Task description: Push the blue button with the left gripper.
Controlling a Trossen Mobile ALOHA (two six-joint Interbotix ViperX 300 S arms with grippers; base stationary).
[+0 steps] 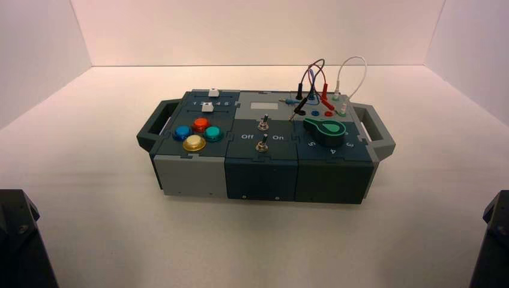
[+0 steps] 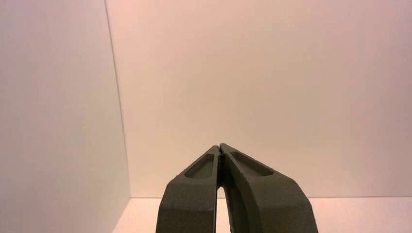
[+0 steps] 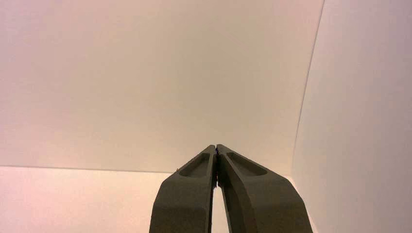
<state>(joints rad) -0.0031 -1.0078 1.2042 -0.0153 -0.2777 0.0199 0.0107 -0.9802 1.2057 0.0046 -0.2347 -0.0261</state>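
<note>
The blue button (image 1: 182, 132) sits on the box's left module, leftmost in a cluster with a red button (image 1: 200, 125), a teal-green button (image 1: 213, 134) and a yellow button (image 1: 194, 143). My left arm (image 1: 21, 240) is parked at the bottom left corner of the high view, far from the box. In the left wrist view, the left gripper (image 2: 221, 147) is shut, its tips touching, facing only the pale walls. My right arm (image 1: 493, 240) is parked at the bottom right; the right gripper (image 3: 215, 147) is shut on nothing.
The box (image 1: 192, 177) stands mid-table with grey handles at both ends. Two toggle switches (image 1: 263, 125) marked Off and On fill its middle. A green knob (image 1: 325, 129) and looping wires (image 1: 312, 75) are at its right. White walls enclose the table.
</note>
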